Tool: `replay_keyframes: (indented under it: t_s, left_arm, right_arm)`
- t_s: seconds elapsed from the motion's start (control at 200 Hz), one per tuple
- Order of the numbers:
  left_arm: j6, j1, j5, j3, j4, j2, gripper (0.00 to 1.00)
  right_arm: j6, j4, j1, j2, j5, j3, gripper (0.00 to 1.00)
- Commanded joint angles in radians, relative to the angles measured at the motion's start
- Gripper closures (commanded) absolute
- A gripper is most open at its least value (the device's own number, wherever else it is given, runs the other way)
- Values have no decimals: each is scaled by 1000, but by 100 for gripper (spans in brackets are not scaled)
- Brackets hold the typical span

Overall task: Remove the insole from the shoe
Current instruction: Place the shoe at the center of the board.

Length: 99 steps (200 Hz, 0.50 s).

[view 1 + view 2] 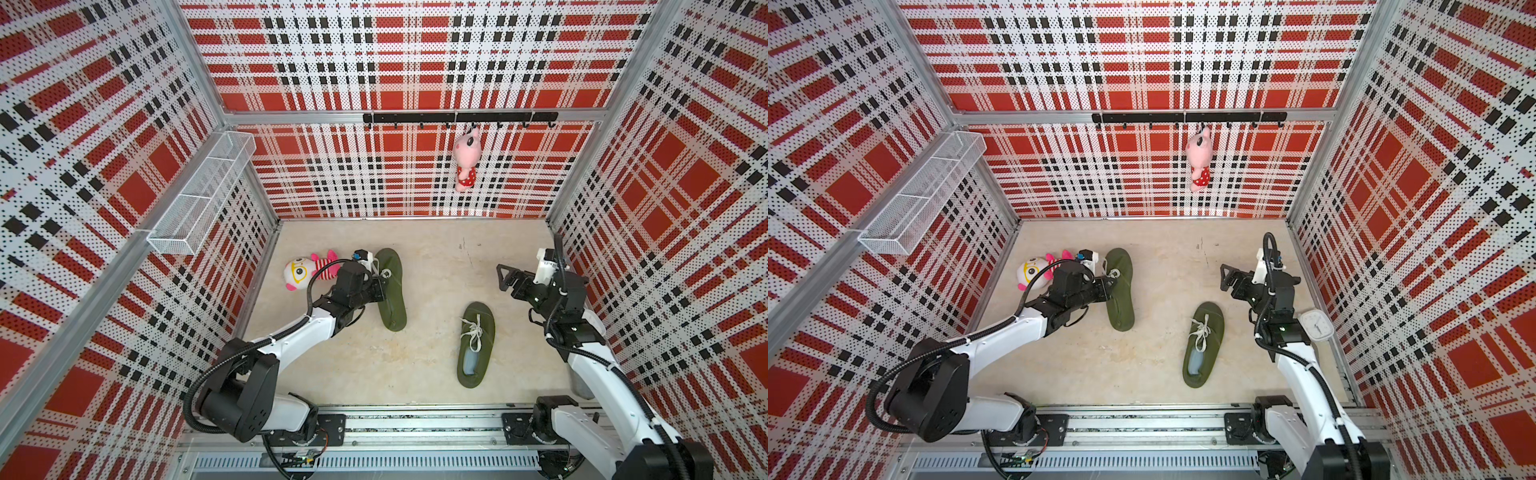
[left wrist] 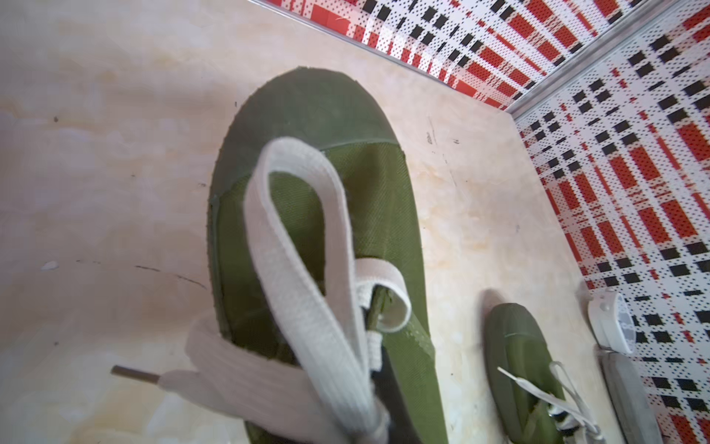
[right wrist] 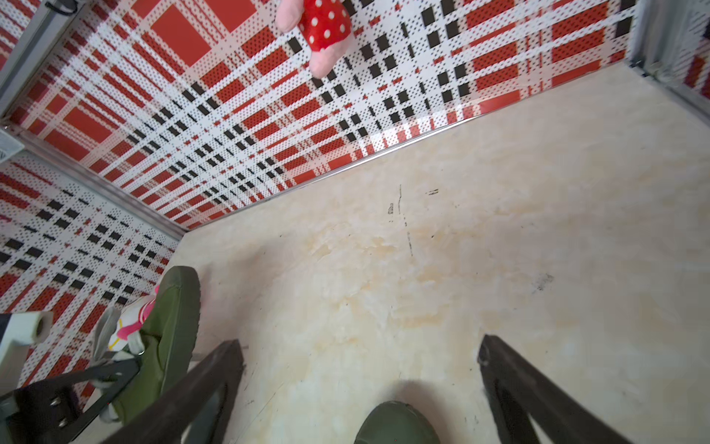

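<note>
Of two olive-green shoes with white laces, the right one lies on the beige floor and the left one is held up off it. My left gripper (image 1: 380, 282) sits over the lacing of the left shoe (image 1: 392, 307), shut on its white lace (image 2: 307, 269), which runs up close to the left wrist camera. That shoe's insole is hidden under the gripper. The right shoe (image 1: 478, 332) lies apart, and a blue-grey insole (image 1: 468, 362) shows in its opening. My right gripper (image 1: 505, 278) hovers open over bare floor beyond that shoe's toe (image 3: 395, 423), with nothing between its fingers (image 3: 215, 384).
A plush doll with yellow glasses (image 1: 299, 272) lies just left of the left arm's wrist. A pink plush (image 1: 466, 160) hangs from the black hook rail (image 1: 457, 117). A wire basket (image 1: 199, 195) is on the left wall. A white clock (image 1: 1316, 326) stands by the right wall.
</note>
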Motion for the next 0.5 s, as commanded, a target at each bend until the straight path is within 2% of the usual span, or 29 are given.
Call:
replay_keyframes:
  t_s: [0.0, 0.401, 0.491]
  left_arm:
    - [34, 7, 52, -5, 49, 21, 100]
    - [105, -7, 55, 89, 69, 239, 100]
    - [119, -9, 48, 108, 55, 254, 90]
  right_arm:
    - [-31, -12, 43, 44, -15, 55, 0]
    - [-24, 11, 190, 197, 5, 118, 0]
    - [-30, 9, 219, 231, 7, 131, 0]
